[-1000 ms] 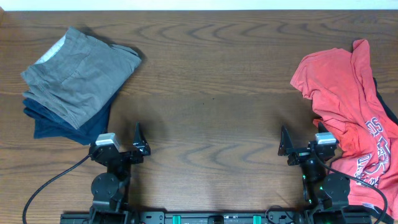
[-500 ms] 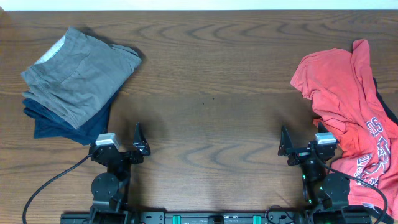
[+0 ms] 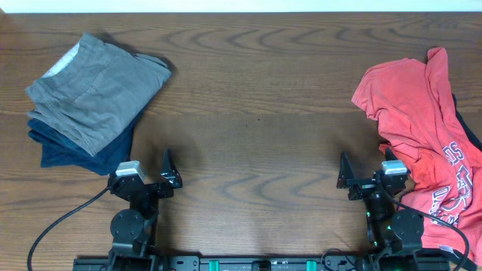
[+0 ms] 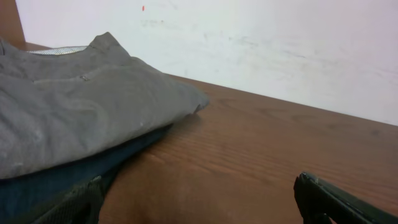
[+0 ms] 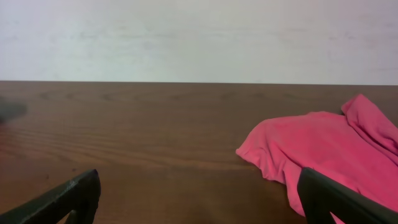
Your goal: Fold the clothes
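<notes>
No change over the last second: left claw point(image 3: 147, 175) and right claw point(image 3: 367, 178) both parked, wide open, empty. So no fold started. Red T-shirt point(image 3: 422, 128) lies crumpled just right of the right claw, cut off at frame edge. Grey garment point(image 3: 94, 94) sits folded on navy garment point(image 3: 64, 150), ahead-left of left claw. Dark fabric point(image 3: 468, 129) under the shirt: can't identify
</notes>
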### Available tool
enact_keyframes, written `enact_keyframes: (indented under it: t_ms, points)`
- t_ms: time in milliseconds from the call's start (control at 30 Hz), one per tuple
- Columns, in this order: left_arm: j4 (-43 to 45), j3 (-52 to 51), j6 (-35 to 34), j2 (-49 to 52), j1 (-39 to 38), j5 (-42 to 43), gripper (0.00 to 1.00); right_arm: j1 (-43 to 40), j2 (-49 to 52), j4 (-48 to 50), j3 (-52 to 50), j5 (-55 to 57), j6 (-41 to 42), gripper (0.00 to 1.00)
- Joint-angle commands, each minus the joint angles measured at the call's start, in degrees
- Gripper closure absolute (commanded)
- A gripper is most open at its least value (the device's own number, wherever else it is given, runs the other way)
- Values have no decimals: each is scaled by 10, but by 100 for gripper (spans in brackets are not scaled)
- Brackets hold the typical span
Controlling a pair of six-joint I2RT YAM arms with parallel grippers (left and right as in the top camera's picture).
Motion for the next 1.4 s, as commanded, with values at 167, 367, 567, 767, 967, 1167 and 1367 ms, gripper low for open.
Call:
enact_keyframes:
  t_ms: [167,367,567,767,967,1167,1367]
  points:
    - [-9,-18,8,-5,-2,1,2,2,-4,-2,0,-4,-8,1]
    - [-11,-17,8,-4,-2,1,2,2,-4,-2,0,-4,-8,1]
    - [-11,-17,8,-4,-2,1,2,2,-4,-2,0,-4,-8,1]
    - [-11,-17,8,-4,-2,1,2,2,-4,-2,0,-4,-8,1]
    - [-11,-17,8,-4,-2,1,2,2,-4,-2,0,-4,-7,1]
    - [-10,-17,7,-4,-2,1,2,2,-4,-1,0,-27,55,1]
    - [-21,-10,-12,-3,-2,66,2,2,5,-40,19,-11,60,1]
